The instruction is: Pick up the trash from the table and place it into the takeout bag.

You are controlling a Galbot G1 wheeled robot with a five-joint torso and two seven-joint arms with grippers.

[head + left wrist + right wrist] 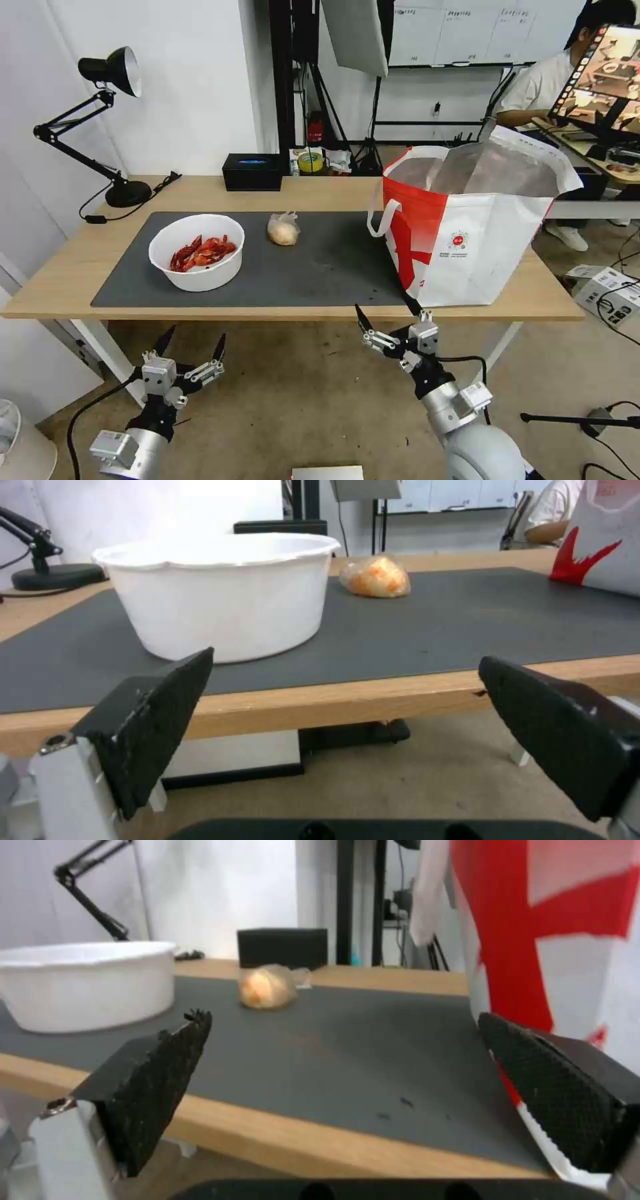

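Note:
A white round bowl (pixel 197 251) (pixel 220 592) (pixel 87 982) of red crayfish shells sits on the left of the dark grey mat (pixel 320 267). A small clear bag with a beige lump (pixel 283 230) (pixel 375 576) (pixel 268 986) lies mid-mat. The red-and-white takeout bag (pixel 470 223) (pixel 603 540) (pixel 553 930) stands open on the table's (pixel 60 267) right end. My left gripper (pixel 193 343) (pixel 347 680) hangs open below the front edge, under the bowl. My right gripper (pixel 387 313) (pixel 343 1040) is open just below the edge, by the bag's near corner.
A black tissue box (pixel 252 171) stands at the table's back edge. A black desk lamp (pixel 107 127) occupies the back left corner. Cardboard boxes (pixel 607 287) and cables lie on the floor to the right. A tripod and stands are behind the table.

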